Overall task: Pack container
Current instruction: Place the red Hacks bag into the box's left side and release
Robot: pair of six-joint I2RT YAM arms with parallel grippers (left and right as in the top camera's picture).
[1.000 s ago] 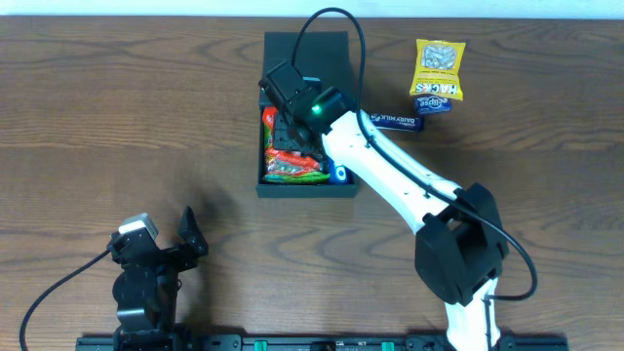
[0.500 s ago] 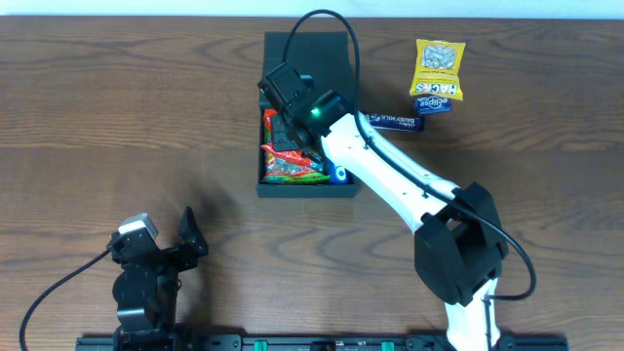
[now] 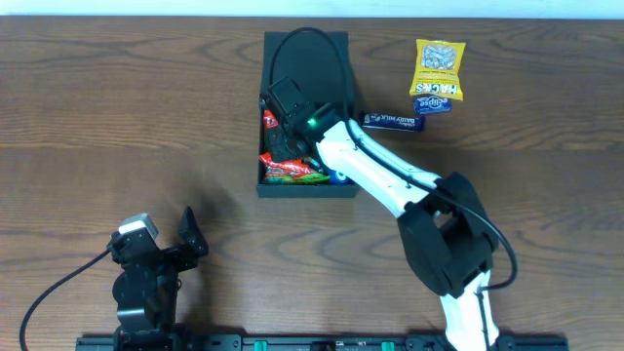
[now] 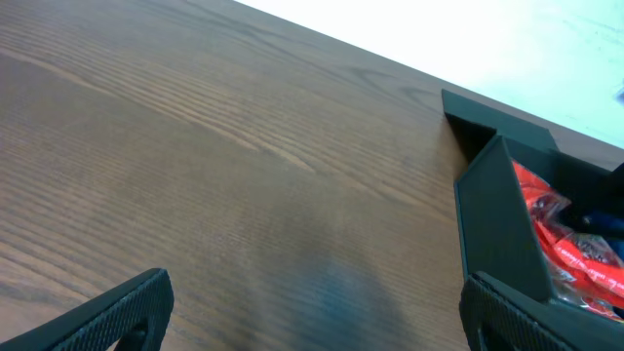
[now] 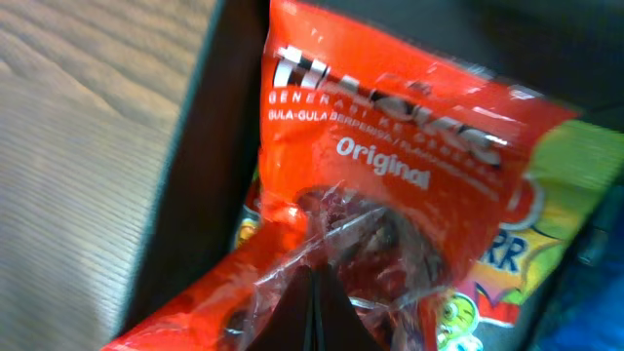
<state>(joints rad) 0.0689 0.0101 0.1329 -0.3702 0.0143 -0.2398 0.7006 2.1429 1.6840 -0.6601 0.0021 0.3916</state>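
Overhead: right hand (image 3: 284,144) in container (image 3: 307,190) (with snacks (image 3: 293,173)).

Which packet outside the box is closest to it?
The dark blue Dairy Milk bar, right beside the box on its right side. The yellow packet and the blue one at its lower edge lie farther right.

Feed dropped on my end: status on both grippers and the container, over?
Left gripper open, far from container. Right gripper inside container over red packet, grip unclear. Yellow packet, blue bar outside on table. Flap open, nothing blocking.
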